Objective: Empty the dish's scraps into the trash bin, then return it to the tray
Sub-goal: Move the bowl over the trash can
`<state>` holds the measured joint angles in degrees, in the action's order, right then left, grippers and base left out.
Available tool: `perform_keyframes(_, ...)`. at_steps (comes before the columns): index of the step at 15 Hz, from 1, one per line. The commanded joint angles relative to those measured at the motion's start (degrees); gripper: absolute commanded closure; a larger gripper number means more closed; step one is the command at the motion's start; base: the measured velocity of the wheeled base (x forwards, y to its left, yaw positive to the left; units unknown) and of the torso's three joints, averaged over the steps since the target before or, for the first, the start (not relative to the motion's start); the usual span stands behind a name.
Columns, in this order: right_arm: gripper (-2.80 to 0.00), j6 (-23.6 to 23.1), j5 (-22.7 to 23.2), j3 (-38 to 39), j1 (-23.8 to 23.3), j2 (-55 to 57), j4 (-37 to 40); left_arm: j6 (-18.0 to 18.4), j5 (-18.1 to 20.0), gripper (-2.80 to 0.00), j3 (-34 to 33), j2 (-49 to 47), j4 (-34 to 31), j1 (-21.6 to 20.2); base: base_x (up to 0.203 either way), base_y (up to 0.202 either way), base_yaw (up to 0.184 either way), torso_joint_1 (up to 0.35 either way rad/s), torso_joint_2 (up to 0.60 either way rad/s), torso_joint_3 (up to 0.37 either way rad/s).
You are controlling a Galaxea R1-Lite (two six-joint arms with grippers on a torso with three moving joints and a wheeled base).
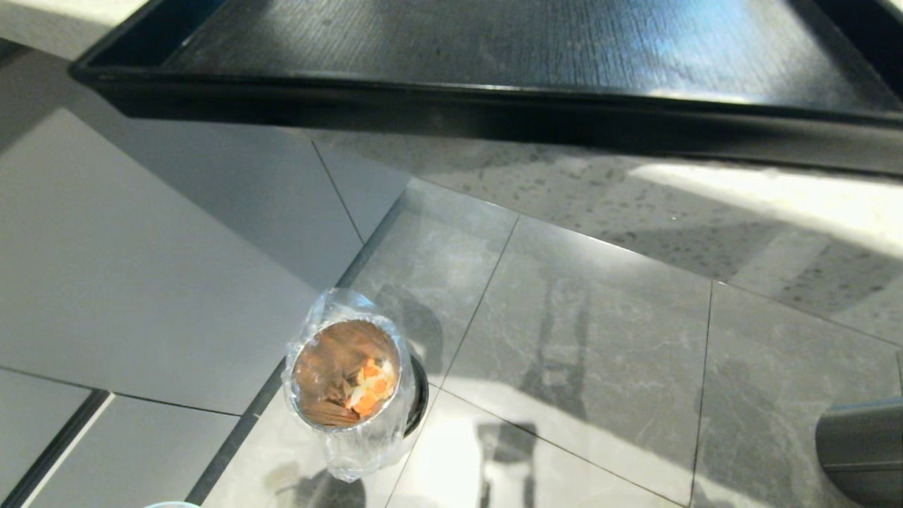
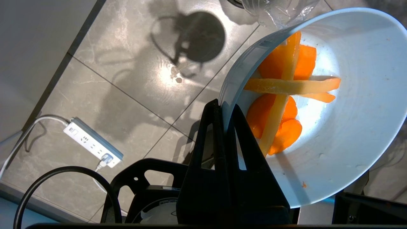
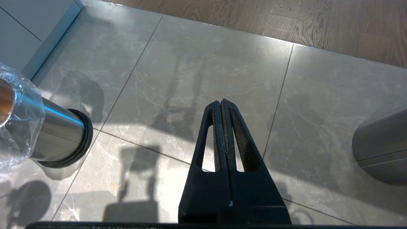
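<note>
In the left wrist view my left gripper [image 2: 224, 106] is shut on the rim of the pale blue-white dish [image 2: 349, 143], one finger inside and one outside. The dish is tilted steeply. The scraps [image 2: 286, 92], pale-yellow sticks crossed over orange chunks, lie on its bottom. The crinkly bag of the trash bin [image 2: 279, 9] shows just past the dish's far rim. In the head view the trash bin [image 1: 346, 384] stands on the floor with orange and pale bits inside. The black tray [image 1: 494, 49] lies above it on a counter. My right gripper [image 3: 221, 101] hangs shut and empty over the floor.
A larger brushed-steel cylinder [image 1: 861, 451] stands at the right on the tiled floor. A white power strip [image 2: 92, 146] with its cord lies on the floor near my left arm, and a black cable loop hangs from the arm. The trash bin [image 3: 47, 136] also shows beside my right gripper.
</note>
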<state>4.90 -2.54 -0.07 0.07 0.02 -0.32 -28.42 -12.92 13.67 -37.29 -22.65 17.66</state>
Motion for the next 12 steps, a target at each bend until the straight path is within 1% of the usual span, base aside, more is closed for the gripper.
perform_keyframes(1,0.0,0.03,-0.01,0.07,0.01,-0.02,-0.03,-0.15,-0.17,0.0,-0.04,0.38,-0.2,0.0,0.0,0.0,0.0,0.0,0.0,0.0)
perform_keyframes(8,0.0,0.03,-0.01,-0.01,0.01,-0.02,-0.03,-0.15,-0.17,0.0,-0.04,0.38,-0.2,0.0,0.0,0.0,0.0,0.0,0.0,0.0)
perform_keyframes(9,0.0,0.03,-0.01,0.0,0.01,-0.02,-0.03,-0.15,-0.17,0.0,-0.04,0.38,-0.2,0.0,-0.087,0.0,0.003,-0.002,0.01,0.002)
perform_keyframes(12,0.0,0.03,-0.01,-0.01,0.01,-0.02,-0.03,-0.15,-0.17,0.0,-0.04,0.38,-0.2,0.0,-0.189,0.0,-0.001,0.0,0.0,0.006)
